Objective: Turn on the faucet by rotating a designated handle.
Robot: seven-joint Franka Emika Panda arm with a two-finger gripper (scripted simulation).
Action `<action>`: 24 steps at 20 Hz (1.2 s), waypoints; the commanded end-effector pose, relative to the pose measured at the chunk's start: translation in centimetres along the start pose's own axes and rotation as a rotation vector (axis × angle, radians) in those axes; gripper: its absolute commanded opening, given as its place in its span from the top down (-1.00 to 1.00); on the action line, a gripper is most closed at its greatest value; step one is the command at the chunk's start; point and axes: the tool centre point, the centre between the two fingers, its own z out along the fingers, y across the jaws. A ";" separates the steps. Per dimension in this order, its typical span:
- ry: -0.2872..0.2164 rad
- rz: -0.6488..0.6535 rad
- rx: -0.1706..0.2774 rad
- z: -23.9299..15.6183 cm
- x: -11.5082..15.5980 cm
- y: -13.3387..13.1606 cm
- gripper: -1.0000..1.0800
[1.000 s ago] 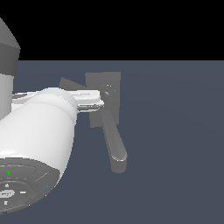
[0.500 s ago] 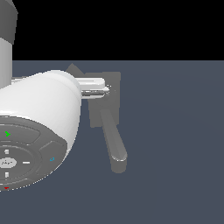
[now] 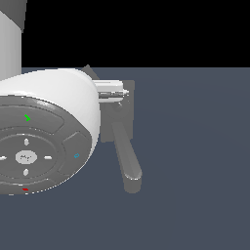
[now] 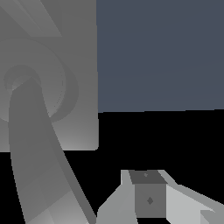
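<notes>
The dull grey faucet stands right of my arm in the exterior view, its thick spout running down to a bent tip. Only a short dark end of the thin handle pokes out above my arm; the rest is hidden. My gripper lies across the top of the base block, its pale fingers close together and nothing between them. The wrist view shows the base block and the handle up close. Both fingertips show apart from them. The handle runs to the bottom edge of the wrist view.
A big white arm link with a dark grey round cap fills the exterior view's left and hides whatever lies behind it. The faucet stands on a flat blue-grey floor.
The gripper has moved up and toward the exterior view's right, onto the top of the base block. The handle's visible end has risen. The arm link has swung closer and looks larger.
</notes>
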 end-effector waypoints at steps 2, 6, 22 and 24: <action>-0.013 -0.001 0.008 0.0 -1.4 -1.3 1.00; -0.016 -0.001 0.008 0.0 -2.5 -2.3 1.00; -0.057 0.040 0.010 -0.2 -4.7 -6.0 1.00; -0.053 0.035 0.010 -0.2 -4.9 -6.6 1.00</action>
